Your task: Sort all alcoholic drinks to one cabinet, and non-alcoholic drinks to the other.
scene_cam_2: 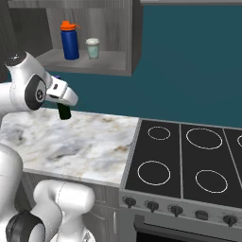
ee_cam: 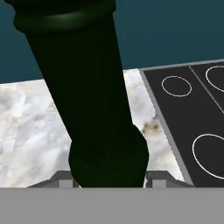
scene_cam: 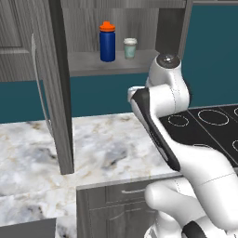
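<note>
Filling my hand view almost edge to edge is the slim dark green bottle [ee_cam: 87,96], clamped between the two finger tips [ee_cam: 64,177] that rise at its base — so the gripper [scene_cam_2: 63,105] is clenched on it, not released. In the right base view I see that bottle hanging tilted under the hand, off the marble counter [scene_cam_2: 85,142], with a sliver of purple cap just behind the wrist.

As I judge it, the non-alcoholic half looks done: the blue bottle [scene_cam: 107,42] with its orange cap and the pale lidded cup [scene_cam: 130,48] stand side by side on the shelf of the open cabinet [scene_cam: 111,65], blue on the left. One alcoholic drink is in my grip and not yet shelved; where the squat black one stands I cannot say.

From the left base camera, the arm's own elbow hides the hand and bottle, but the open cabinet door [scene_cam: 58,93] shows plainly. Over on the right base camera, the carried bottle and the stove [scene_cam_2: 184,160] beside the counter are in plain sight.
</note>
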